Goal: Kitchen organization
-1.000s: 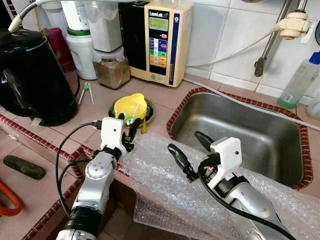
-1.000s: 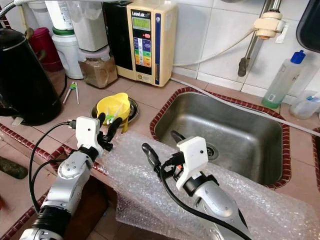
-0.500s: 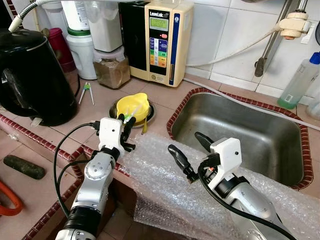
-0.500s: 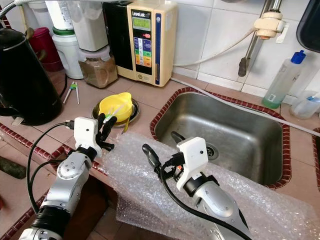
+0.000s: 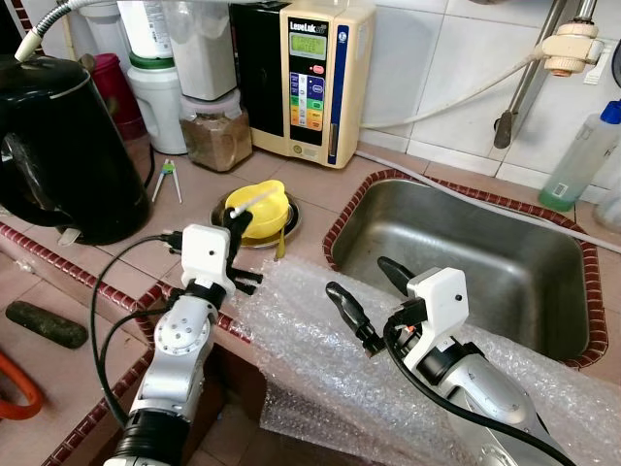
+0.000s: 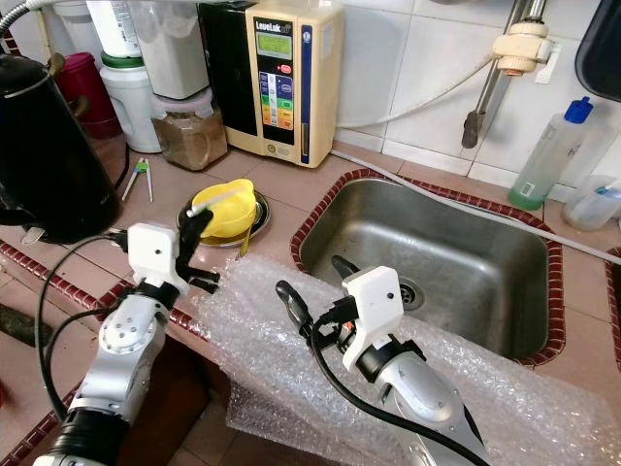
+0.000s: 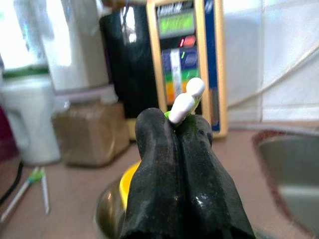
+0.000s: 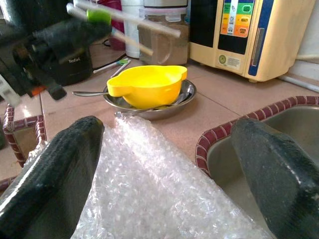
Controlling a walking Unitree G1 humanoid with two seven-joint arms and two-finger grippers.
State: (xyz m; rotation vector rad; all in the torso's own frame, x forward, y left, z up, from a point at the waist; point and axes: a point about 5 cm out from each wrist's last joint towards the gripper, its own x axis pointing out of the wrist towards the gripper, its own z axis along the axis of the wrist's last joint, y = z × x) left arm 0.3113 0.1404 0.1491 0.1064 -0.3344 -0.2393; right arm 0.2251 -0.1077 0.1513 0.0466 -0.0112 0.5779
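Above the yellow bowl (image 5: 258,207), the left gripper (image 5: 236,225) is pinching white chopsticks (image 5: 250,199). Right gripper (image 5: 370,296) is hovering, fingers apart, over bubble wrap (image 5: 320,349). Next, probably finding the chopsticks a home.

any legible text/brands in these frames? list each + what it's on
"LeveLuk": top panel of the cream water ionizer, above its green display.
"Tefal": black kettle, seen from the right wrist.
Ionizer button labels and display digits: too small to read.
Labels on the white container and clear bottle: unreadable.
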